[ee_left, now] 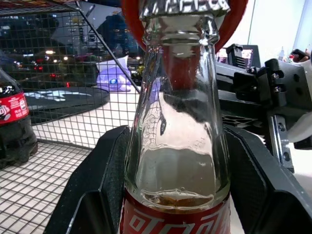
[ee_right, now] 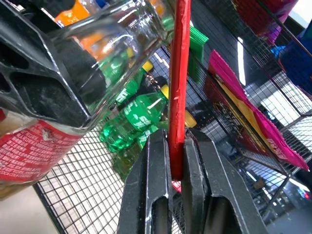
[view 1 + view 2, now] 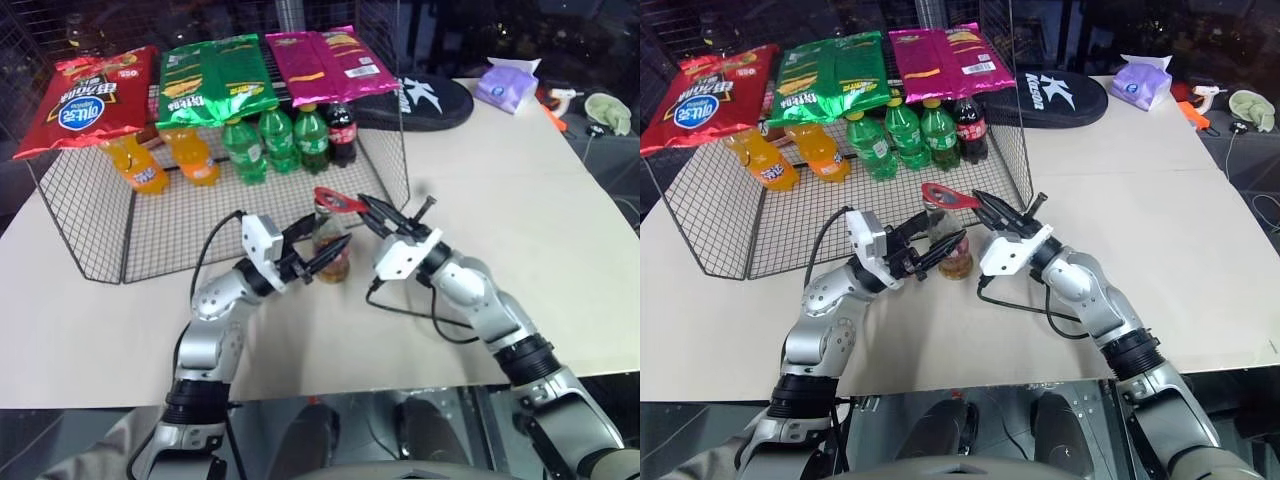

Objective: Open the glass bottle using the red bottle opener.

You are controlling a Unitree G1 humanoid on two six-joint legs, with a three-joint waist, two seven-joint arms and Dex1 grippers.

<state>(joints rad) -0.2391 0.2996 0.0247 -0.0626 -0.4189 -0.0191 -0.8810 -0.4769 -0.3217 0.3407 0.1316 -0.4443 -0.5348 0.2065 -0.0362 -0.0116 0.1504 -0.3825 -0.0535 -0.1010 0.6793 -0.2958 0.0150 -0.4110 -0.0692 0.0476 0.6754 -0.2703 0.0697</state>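
The glass bottle (image 3: 330,245) stands upright on the table in front of the wire basket, amber drink low inside and a red label band (image 1: 170,219). My left gripper (image 3: 322,259) is shut on the bottle's body, a black finger (image 1: 97,185) on each side. The red bottle opener (image 3: 338,201) sits with its loop head over the crown cap (image 1: 183,6). My right gripper (image 3: 368,212) is shut on the opener's handle (image 2: 178,87), reaching in from the right at cap height.
A wire basket (image 3: 395,150) behind the bottle holds orange (image 3: 140,165), green (image 3: 275,140) and cola (image 3: 342,130) bottles, with snack bags (image 3: 210,80) lying on its top. A dark pouch (image 3: 425,100) and a tissue pack (image 3: 507,85) lie at the back right of the table.
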